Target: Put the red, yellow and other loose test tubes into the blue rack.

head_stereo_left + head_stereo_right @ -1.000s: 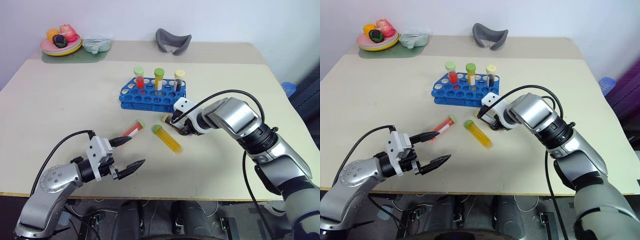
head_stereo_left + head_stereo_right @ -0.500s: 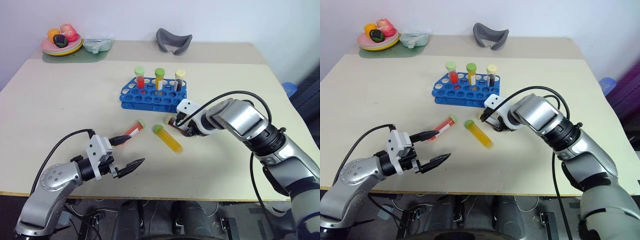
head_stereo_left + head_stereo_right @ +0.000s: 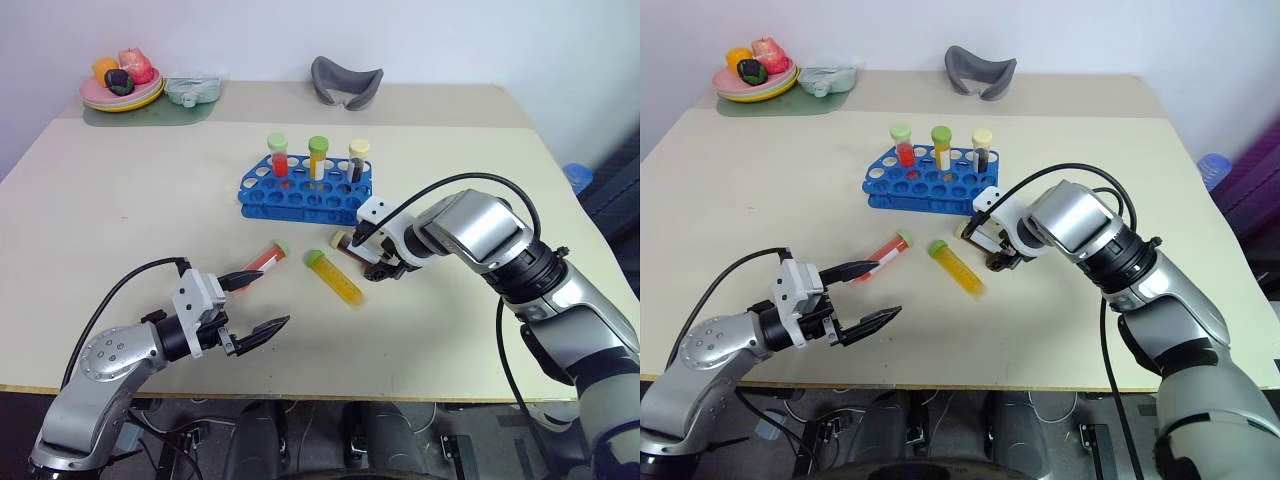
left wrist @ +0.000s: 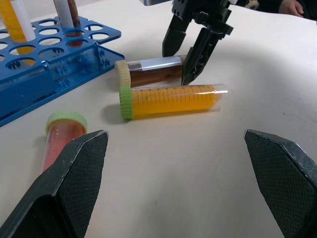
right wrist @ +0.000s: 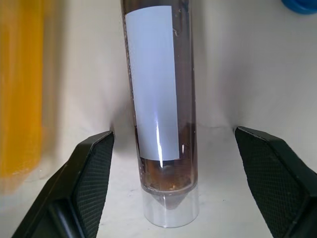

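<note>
Test tubes lie loose on the counter [image 3: 120, 190] near the blue rack [image 3: 305, 192]. Three tubes stand up in the rack's back row: one with red liquid [image 3: 279, 155], one with yellow liquid [image 3: 318, 157] and one with dark liquid [image 3: 358, 159]. Just in front of the rack, on its right side, a brown tube [image 4: 153, 71] with a pale cap lies flat. The right gripper [image 4: 190, 47] points down over this brown tube with its two black fingers spread apart, one on each side of the tube and not squeezing it. Right beside the brown tube, a little farther from the rack, lies the yellow tube [image 3: 335, 278] with a green cap. The red tube [image 3: 262, 262], also with a green cap, lies in front of the rack's left side. The left gripper [image 3: 250, 308] hangs over the counter's front part, well away from the rack, with its fingers wide apart and nothing between them. One finger tip is close to the red tube. Far behind the rack sit a plate of toy fruit [image 3: 122, 85] and a grey curved thing [image 3: 346, 82].
</note>
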Controlling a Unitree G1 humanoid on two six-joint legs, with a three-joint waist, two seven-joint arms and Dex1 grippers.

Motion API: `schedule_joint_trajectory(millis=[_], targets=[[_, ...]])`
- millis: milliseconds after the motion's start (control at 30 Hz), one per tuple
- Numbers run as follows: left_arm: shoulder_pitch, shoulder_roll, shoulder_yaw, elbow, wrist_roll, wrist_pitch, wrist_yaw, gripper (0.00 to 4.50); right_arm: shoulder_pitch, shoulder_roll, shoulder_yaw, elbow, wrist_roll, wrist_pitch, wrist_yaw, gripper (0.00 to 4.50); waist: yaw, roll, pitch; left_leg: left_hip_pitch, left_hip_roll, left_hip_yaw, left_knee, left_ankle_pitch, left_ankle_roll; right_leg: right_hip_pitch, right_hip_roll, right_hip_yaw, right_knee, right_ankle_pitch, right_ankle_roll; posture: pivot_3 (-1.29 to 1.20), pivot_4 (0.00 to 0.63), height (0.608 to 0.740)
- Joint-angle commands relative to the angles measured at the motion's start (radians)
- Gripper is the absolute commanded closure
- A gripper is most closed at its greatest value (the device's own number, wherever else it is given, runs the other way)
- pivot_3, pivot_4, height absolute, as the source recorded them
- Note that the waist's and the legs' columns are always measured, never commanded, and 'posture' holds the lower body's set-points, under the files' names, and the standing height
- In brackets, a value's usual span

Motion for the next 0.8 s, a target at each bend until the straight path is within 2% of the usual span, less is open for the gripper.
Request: schedule_joint_trajectory(millis=[33,300,400,533,567,800], targets=[[-0.013,0.001,-0.011,-0.014,0.000,-0.011,-0.001,0.00,-0.011,0.014,0.016,0.026,-0.011,0.007,-0.014,0.60,0.000,0.000,0.000,0.000,0.000,0.000,0.000,0.000,0.000,0.000,0.000,0.000,0.000,0.000,0.000,0.00,0.150,0.679],[-0.015,0.001,-0.019,-0.014,0.003,-0.013,0.005,0.00,-0.005,0.034,0.015,0.057,-0.021,-0.003,-0.031,0.60,-0.002,0.000,-0.001,0.001,0.000,0.000,0.000,0.000,0.000,0.001,0.000,0.000,0.000,0.000,0.000,0.00,0.150,0.679],[-0.016,0.001,-0.021,-0.013,0.004,-0.013,0.006,0.00,-0.008,0.039,0.009,0.068,-0.024,-0.007,-0.034,1.38,-0.002,0.000,-0.001,0.002,0.000,0.000,0.000,0.000,0.000,0.002,0.000,0.000,0.000,0.000,0.000,0.00,0.150,0.679],[-0.015,0.001,-0.021,-0.012,0.004,-0.015,0.004,0.00,-0.013,0.043,-0.001,0.074,-0.024,-0.006,-0.035,3.36,-0.001,0.000,-0.001,0.002,0.000,0.000,0.000,0.000,0.000,0.002,0.000,0.000,0.000,0.000,0.000,0.00,0.150,0.679],[-0.016,0.002,-0.021,-0.009,0.005,-0.016,0.003,0.00,-0.015,0.041,0.003,0.073,-0.028,-0.013,-0.035,3.64,-0.002,0.000,-0.001,0.002,0.000,0.000,0.000,0.000,0.000,0.002,0.000,0.000,0.000,0.000,0.000,0.00,0.150,0.679],[-0.014,0.004,-0.017,-0.013,0.005,-0.014,0.006,0.00,-0.010,0.014,-0.012,-0.005,-0.025,-0.052,-0.023,3.64,-0.001,0.000,0.000,0.002,0.000,0.000,0.000,0.000,0.000,0.002,0.000,0.000,0.000,0.000,0.000,0.00,0.150,0.679]])
